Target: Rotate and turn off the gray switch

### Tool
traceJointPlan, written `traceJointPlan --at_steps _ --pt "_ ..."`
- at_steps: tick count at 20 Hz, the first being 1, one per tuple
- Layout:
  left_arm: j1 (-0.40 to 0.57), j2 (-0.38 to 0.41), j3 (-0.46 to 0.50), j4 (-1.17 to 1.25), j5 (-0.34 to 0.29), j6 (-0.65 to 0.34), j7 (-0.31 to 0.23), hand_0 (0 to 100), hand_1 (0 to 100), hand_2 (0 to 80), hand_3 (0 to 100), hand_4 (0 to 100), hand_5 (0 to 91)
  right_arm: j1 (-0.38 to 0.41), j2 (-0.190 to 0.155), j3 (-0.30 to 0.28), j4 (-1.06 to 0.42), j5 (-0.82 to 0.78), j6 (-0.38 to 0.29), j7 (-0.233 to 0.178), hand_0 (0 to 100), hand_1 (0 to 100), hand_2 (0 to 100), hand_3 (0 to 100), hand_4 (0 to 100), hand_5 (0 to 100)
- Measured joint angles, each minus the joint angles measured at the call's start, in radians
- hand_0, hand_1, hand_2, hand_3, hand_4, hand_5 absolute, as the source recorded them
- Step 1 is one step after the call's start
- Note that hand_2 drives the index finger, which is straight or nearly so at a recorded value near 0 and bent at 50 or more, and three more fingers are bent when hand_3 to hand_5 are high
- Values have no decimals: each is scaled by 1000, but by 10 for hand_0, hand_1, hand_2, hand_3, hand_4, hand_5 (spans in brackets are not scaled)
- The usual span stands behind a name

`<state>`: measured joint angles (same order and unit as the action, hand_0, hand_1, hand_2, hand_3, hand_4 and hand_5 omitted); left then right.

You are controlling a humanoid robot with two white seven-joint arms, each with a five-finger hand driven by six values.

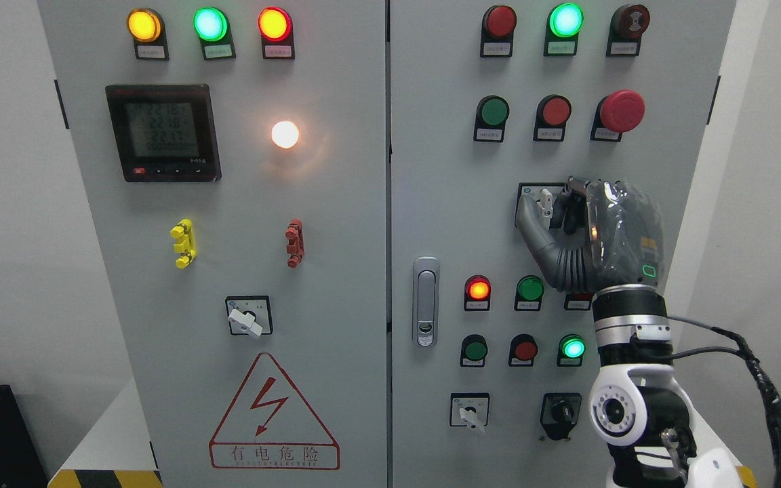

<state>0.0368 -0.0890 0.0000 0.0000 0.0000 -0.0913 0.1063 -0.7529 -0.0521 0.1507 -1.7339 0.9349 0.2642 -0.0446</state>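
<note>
1. Right hand (597, 234), dark grey with a clear plastic cover over its back, raised from the lower right corner on a silver and white forearm against the right door of the cabinet
2. Fingers (538, 230) curled around the small gray rotary switch (546, 202), thumb below and left of the knob, other digits above and right; grasping the knob, as far as can be told
3. Gray switch mounted on a white square plate in the middle band of the pale grey metal cabinet (431, 203), right door, under the row with the green round button (493, 110), the red round button (556, 110) and the big red mushroom stop button (622, 110)
4. Knob pointing roughly upright, partly hidden by the hand; exact setting not readable
5. Below the hand: lit red indicator lamp (477, 289), dark green lamp (530, 289), lower down a lit green lamp (573, 347)
6. Bottom row: second white-plated selector switch (470, 411) and black key switch (560, 411), both apart from the hand
7. Silver door latch handle (425, 301) near the right door's left edge
8. Left door: black digital meter (163, 132), glowing white lamp (285, 134), yellow clip (183, 243), red clip (294, 243), red triangular warning sign (274, 413)
9. Left arm nowhere in the head view
</note>
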Motion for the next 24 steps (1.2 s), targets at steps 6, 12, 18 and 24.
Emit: traceJointPlan --at_steps 6,12,18,24 --pt "0 0 0 0 0 0 3 120 389 0 0 0 0 5 -6 -3 -20 1 -5 -1 345 360 758 941 887 1000" --pt "0 0 0 0 0 0 3 120 389 0 0 0 0 9 -15 -6 -43 2 -1 -11 333 374 759 940 885 1000" --pt "0 0 0 0 0 0 3 120 389 0 0 0 0 24 -31 -9 -87 2 -3 -18 322 390 723 921 862 1000" --pt "0 0 0 0 0 0 3 120 389 0 0 0 0 53 -46 -26 -141 3 -100 -49 312 424 549 768 667 740"
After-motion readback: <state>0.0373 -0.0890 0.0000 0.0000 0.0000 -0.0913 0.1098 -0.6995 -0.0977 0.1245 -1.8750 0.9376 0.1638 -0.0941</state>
